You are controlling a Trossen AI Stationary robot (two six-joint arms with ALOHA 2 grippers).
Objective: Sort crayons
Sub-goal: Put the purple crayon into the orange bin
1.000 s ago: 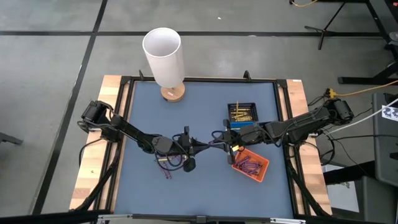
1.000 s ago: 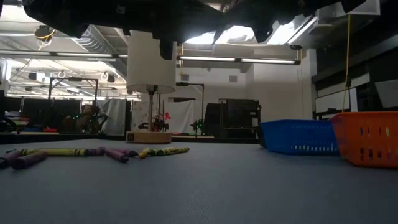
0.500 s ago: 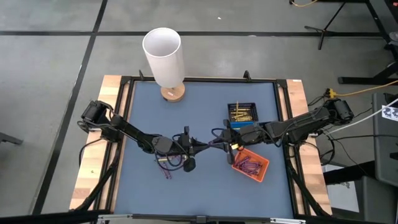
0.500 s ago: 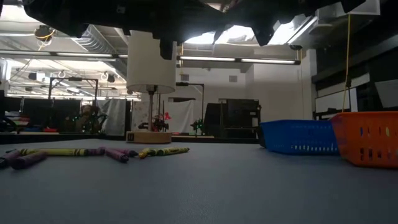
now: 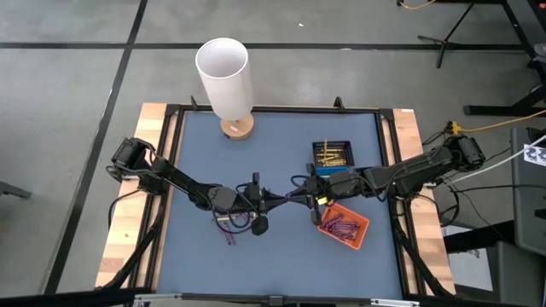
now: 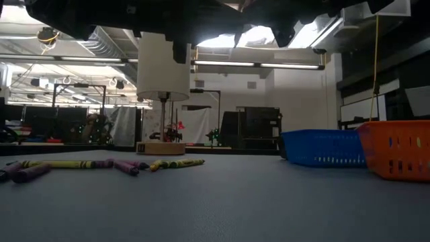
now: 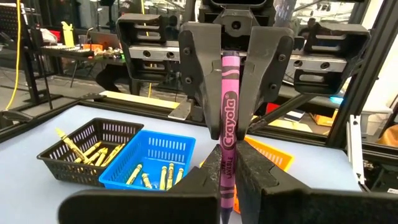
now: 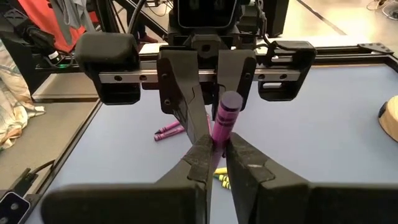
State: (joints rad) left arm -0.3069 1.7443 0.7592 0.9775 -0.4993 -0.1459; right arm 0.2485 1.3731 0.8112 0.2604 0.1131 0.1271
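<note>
Magenta Crayola crayon, paper-wrapped, between 2 clamped pincers.

Magenta crayon; black, blue, orange trays.

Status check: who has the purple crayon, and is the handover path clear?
Left gripper and right gripper both shut on the purple crayon, meeting mid-table. Handover not released. Orange tray beside the right arm; nothing seen in the way.

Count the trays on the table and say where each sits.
3, in a row on the right side: black tray at the back, blue tray in the middle, orange tray in front, partly hidden.
</note>
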